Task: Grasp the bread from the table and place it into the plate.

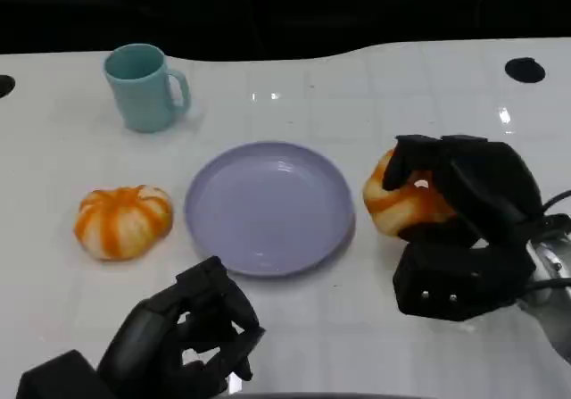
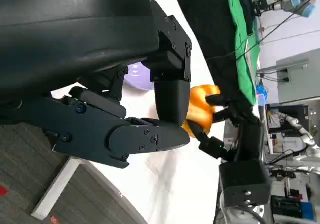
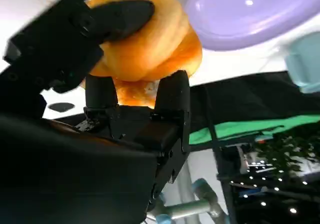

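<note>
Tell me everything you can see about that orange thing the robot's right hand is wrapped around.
It is the bread, a rounded orange and cream bun with a twisted, ridged top and a soft, glossy crust. It sits just right of the purple plate, not in it. The right hand grips it: black fingers curl over its top while others press its underside, as the right wrist view shows. Whether it has left the white table cannot be told.
</note>
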Robot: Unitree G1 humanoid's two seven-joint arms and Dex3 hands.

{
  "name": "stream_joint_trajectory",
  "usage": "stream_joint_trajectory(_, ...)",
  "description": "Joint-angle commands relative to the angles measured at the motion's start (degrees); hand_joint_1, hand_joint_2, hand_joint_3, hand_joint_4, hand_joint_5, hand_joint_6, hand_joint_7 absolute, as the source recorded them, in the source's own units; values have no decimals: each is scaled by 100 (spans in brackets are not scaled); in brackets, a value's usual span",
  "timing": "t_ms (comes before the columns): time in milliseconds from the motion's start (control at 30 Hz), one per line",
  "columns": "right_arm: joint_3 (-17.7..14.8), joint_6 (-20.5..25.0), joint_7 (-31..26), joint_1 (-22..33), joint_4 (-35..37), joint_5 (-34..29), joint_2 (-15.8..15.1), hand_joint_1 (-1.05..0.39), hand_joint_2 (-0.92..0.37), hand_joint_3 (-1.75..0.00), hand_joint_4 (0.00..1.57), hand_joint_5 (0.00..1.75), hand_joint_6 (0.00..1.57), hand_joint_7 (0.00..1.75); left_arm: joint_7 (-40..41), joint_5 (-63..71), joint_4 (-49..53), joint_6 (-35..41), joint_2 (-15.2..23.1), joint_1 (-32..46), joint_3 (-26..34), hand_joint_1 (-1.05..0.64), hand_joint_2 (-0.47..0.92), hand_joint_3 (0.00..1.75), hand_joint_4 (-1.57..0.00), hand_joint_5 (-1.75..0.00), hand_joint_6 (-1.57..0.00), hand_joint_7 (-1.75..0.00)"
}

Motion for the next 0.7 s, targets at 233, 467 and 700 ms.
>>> stream_joint_trajectory(233, 122, -136, 304, -689, 232, 172, 618, -17, -32, -130, 96, 175, 73, 175, 38, 29, -85, 4, 86, 65, -15, -52, 92, 45, -64, -175, -43, -169)
stream_joint_trajectory(467, 282, -161, 326, -1143, 934, 222, 1133, -20, -33, -133, 97, 175, 72, 175, 4, -19, -113, -83, 106, 171, -13, -51, 92, 43, -63, -175, -44, -170)
stream_joint_trajectory(700, 253, -341, 178, -1483, 1736, 384, 1502, -16, -30, -133, 97, 175, 75, 165, -12, -85, -164, -37, 115, 232, -29, -50, 92, 44, -65, -175, -44, -170)
